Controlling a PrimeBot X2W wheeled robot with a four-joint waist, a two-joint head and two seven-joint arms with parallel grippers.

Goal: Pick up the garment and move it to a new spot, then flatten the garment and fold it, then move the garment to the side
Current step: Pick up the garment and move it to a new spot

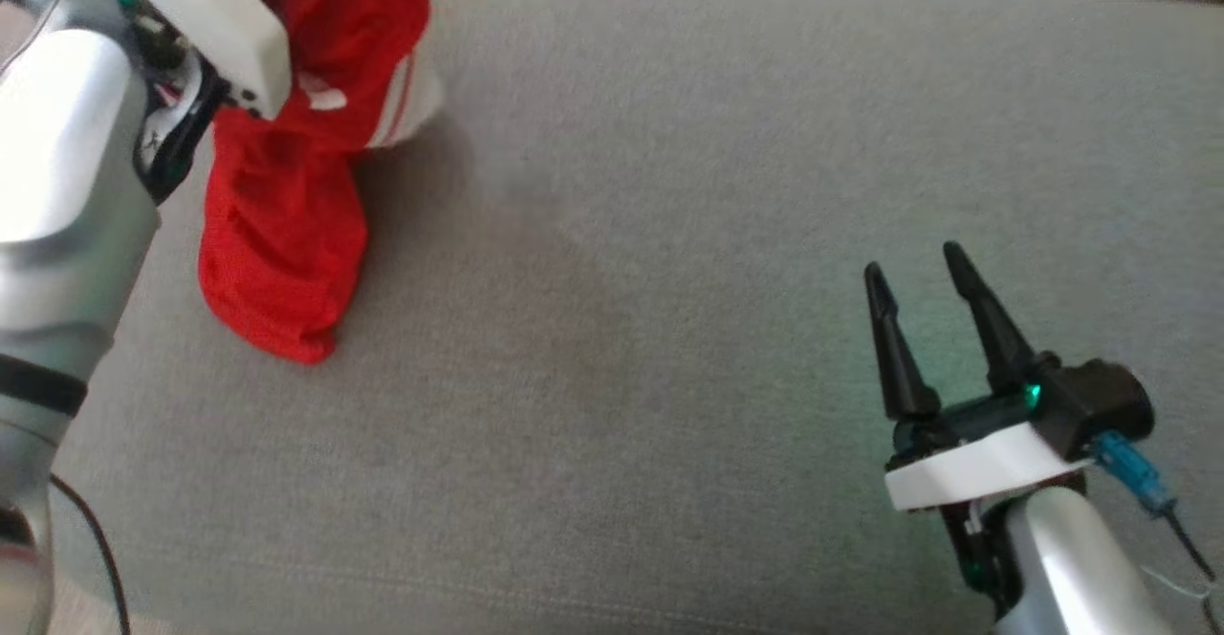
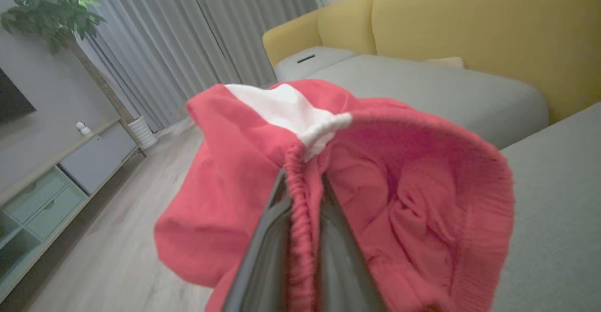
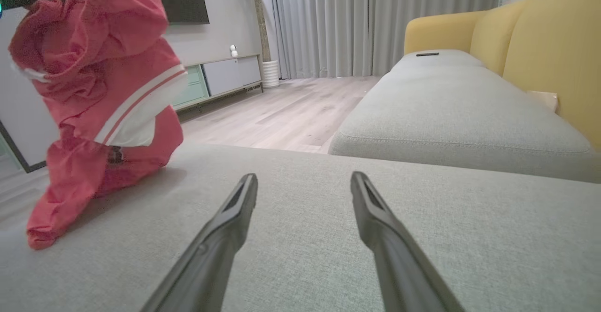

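Firmly in the pinch of the left gripper [image 2: 303, 180], red garment [image 1: 282, 233]; right gripper [image 1: 916, 267] wide, empty, above cushion [image 1: 622, 377].

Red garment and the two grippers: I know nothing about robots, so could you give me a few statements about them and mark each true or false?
1. The left gripper is shut on the red garment, pinching its elastic hem. True.
2. The right gripper holds a corner of the garment. False: its jaws stand open and empty above the grey cushion, apart from the garment.
3. The garment lies flat and folded. False: it hangs bunched from the left gripper, with its lower end on the cushion.
4. The garment has white stripes. True.
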